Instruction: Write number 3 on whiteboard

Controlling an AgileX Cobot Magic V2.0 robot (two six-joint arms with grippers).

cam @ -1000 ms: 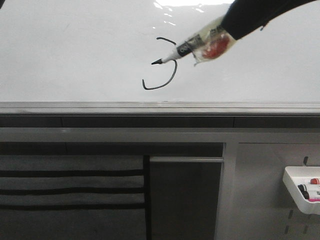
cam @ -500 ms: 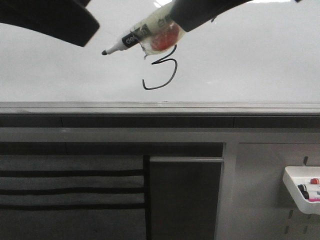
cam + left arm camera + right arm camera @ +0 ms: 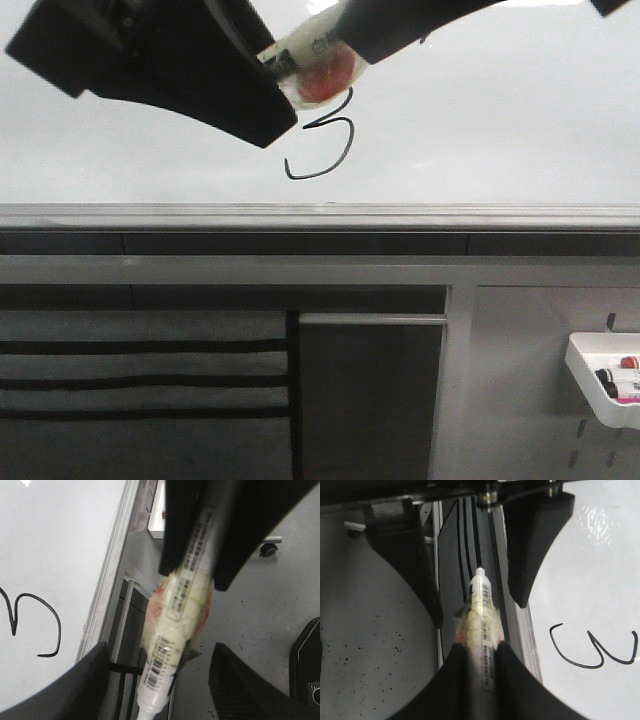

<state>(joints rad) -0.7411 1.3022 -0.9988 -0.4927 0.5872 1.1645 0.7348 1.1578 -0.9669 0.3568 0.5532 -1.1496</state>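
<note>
Marker (image 3: 481,615) is sitting clamped in the right gripper (image 3: 479,650), tape-wrapped, w/ its tip poking between the left gripper's (image 3: 156,680) spread, empty fingers. Front view is hiding that tip behind the left gripper; both wrist views are showing it. Number 3 (image 3: 325,140) is showing on the whiteboard (image 3: 500,120) just above its grey ledge (image 3: 320,215), near mid-width. Marker tray (image 3: 603,380) w/ spare pens is hanging low right, front view only.

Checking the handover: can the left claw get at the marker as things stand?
Probably yes. The left claw is open with the marker tip between its fingers, nothing in between; the right claw holds the barrel.
</note>
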